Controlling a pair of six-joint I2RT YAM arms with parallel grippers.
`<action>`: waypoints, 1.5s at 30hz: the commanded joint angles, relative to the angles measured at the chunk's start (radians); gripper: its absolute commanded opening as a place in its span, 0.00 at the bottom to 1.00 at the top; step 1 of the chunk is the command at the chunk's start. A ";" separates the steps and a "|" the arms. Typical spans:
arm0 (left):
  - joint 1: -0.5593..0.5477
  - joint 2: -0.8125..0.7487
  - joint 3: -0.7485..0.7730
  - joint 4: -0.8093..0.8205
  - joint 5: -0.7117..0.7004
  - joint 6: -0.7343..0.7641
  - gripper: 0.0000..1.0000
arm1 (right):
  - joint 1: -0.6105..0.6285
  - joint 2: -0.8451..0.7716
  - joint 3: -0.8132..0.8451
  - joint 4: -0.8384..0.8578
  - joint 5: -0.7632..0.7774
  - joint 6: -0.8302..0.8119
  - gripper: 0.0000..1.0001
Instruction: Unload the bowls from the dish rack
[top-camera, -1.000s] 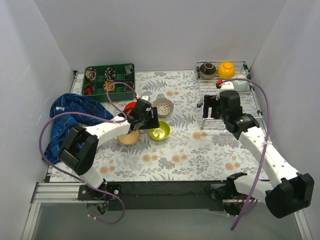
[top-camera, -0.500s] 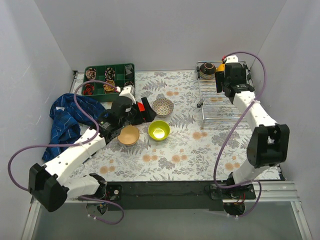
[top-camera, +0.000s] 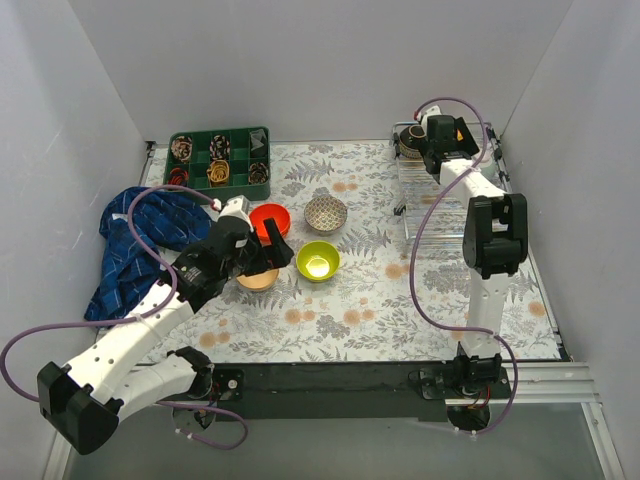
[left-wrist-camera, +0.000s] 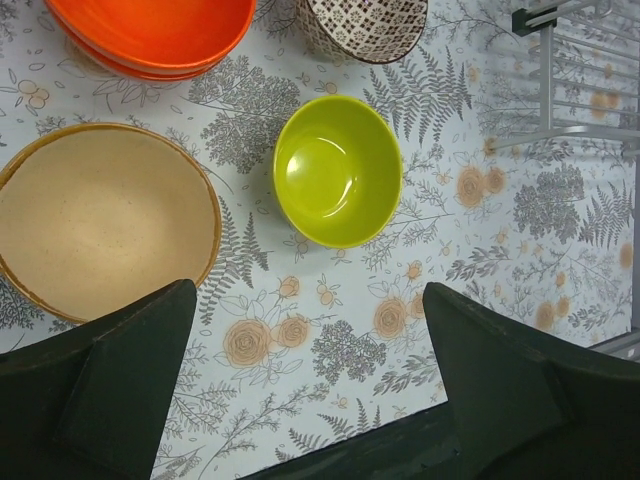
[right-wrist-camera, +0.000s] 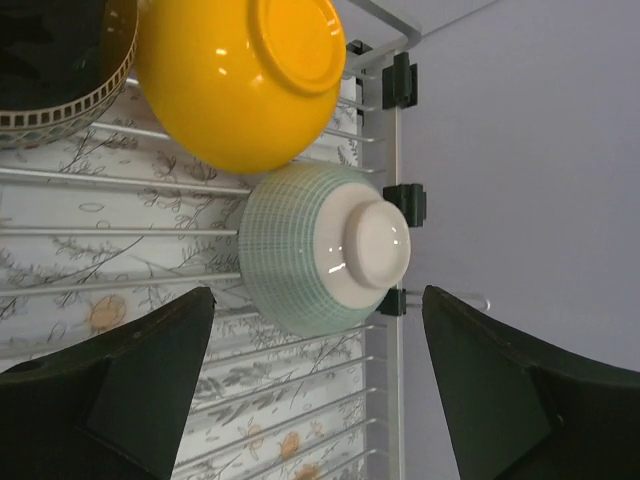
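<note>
bowls on the table, left of the dish rack — three others at its far end

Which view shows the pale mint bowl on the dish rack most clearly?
The right wrist view. There the pale mint bowl lies on the dish rack, beside the yellow-orange bowl, foot and outside showing. In the top external view the right arm covers it. The left wrist view does not include it.

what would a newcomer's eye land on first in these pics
The bright bowls clustered on the floral table, left of centre: red-orange bowl, lime green bowl, beige bowl and white patterned bowl. Next, the yellow-orange bowl and pale mint bowl at the far end of the dish rack, bases turned toward the right wrist camera.
</note>
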 joint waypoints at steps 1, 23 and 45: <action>-0.005 -0.019 -0.008 -0.048 -0.035 -0.018 0.98 | -0.018 0.079 0.116 0.111 0.045 -0.135 0.93; -0.003 0.036 -0.002 -0.066 0.014 -0.041 0.98 | -0.095 0.239 0.096 0.110 -0.062 -0.097 0.94; -0.003 -0.048 -0.051 -0.089 0.017 -0.145 0.98 | -0.127 0.138 0.039 -0.030 -0.239 0.069 0.74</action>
